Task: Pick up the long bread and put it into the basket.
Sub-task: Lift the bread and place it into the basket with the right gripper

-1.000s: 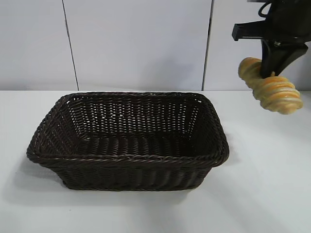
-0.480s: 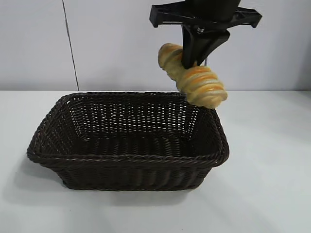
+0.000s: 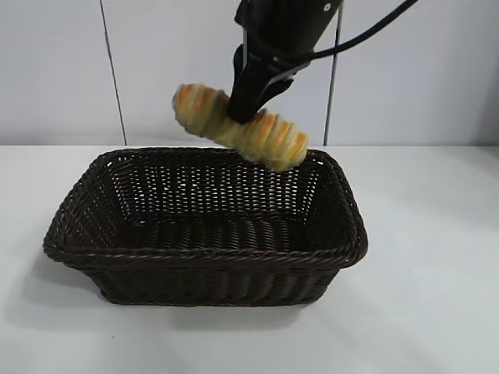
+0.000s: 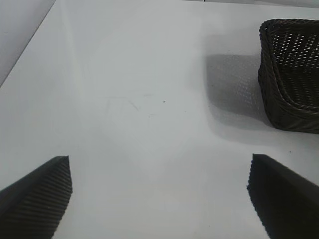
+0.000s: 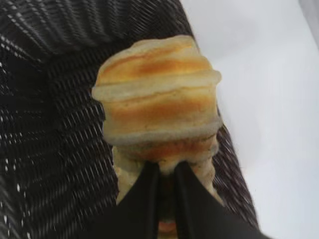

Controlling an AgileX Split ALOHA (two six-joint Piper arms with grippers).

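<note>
Long bread (image 3: 242,128), a golden-yellow twisted loaf with orange-brown ridged stripes, hung in the air above the far rim of the large rectangular dark brown woven wicker basket (image 3: 204,253), tilted with one end lower toward the basket's far right corner. We saw the right gripper (image 3: 248,105) reaching down from above, its black jaws pinched narrow on the loaf near its middle. In the right wrist view the bread (image 5: 157,107) sat over the wicker wall. We found the left gripper (image 4: 159,196) off to one side above the white bench (image 3: 437,312), jaws spread wide and holding nothing.
</note>
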